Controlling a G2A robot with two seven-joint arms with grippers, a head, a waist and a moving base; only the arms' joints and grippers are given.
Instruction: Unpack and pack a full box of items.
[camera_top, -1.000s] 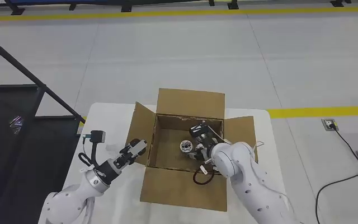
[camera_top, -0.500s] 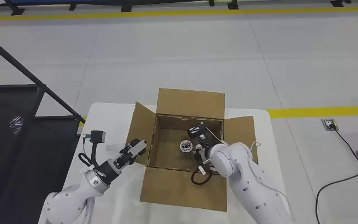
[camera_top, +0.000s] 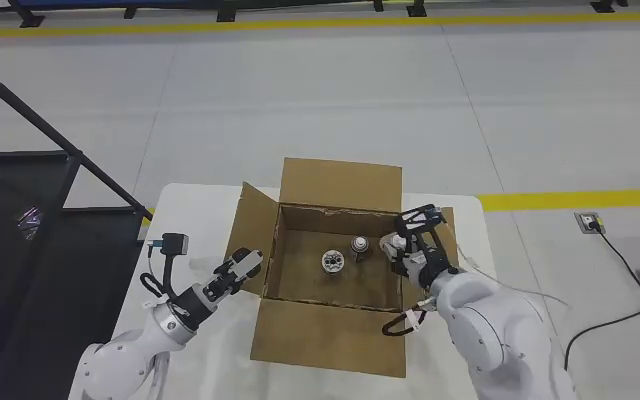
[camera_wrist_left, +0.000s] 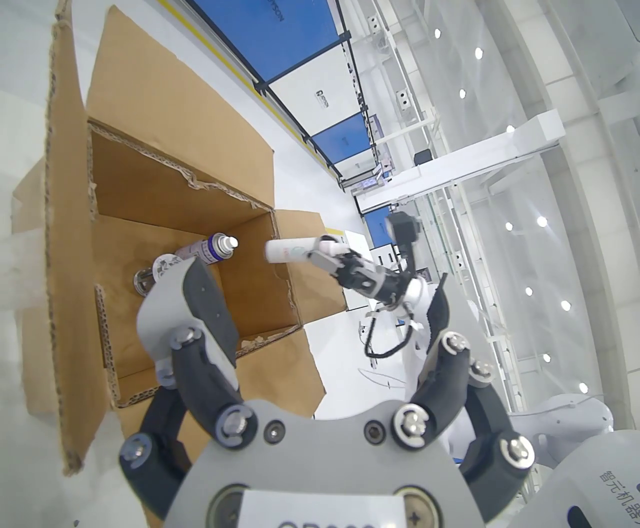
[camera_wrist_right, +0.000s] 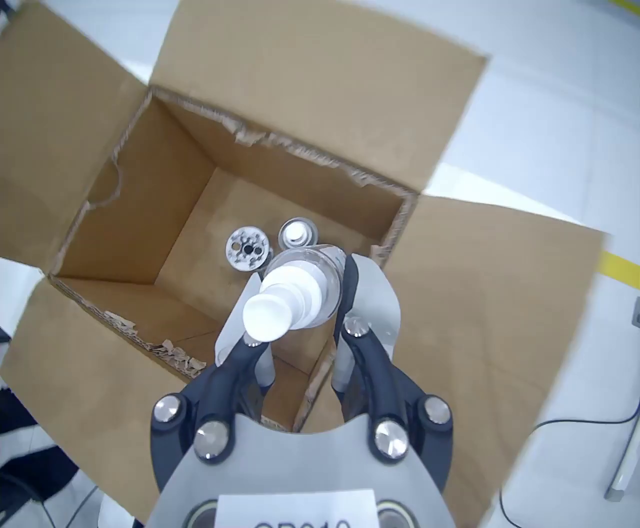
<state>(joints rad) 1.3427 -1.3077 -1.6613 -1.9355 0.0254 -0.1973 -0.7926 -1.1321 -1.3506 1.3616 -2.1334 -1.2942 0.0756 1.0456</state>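
- Over the white counter (camera_top: 200, 215), top view: the cardboard box (camera_top: 300, 265) stands open with all four flaps folded outward, which leaves the cavity free for access from above.
  - The right jaws are clamped on a white bottle (camera_top: 397, 243), held above the box's right wall. It is judged to be in transfer across the rim, out of the box.
  - A spray can (camera_top: 359, 245) and a round-topped item (camera_top: 332, 261) stand upright on the box floor, just beside each other.
  - The left jaws sit just beside the left flap, apart and empty. This is judged a standby position clear of the opening.
- Left wrist view: the left jaws are spread, with nothing between them.
  - The bottle (camera_wrist_left: 287, 250) is a smooth cylinder gripped near its cap end, with the body projecting freely.
  - The spray can (camera_wrist_left: 215, 247) has a white nozzle and a label wrapped round its body.
  - The box rim (camera_wrist_left: 220, 187) is torn corrugated board, ragged and fibrous.
- Right wrist view: the bottle (camera_wrist_right: 305, 285) appears end-on, with a white cap above a clear, glossy shoulder.
  - The jaws press on opposite sides of the round body — a hold judged to stop it from rolling.
  - Below it, the round-topped item (camera_wrist_right: 247, 247) shows a pale disc pierced with holes, and the spray can (camera_wrist_right: 298, 232) shows a circular rim.
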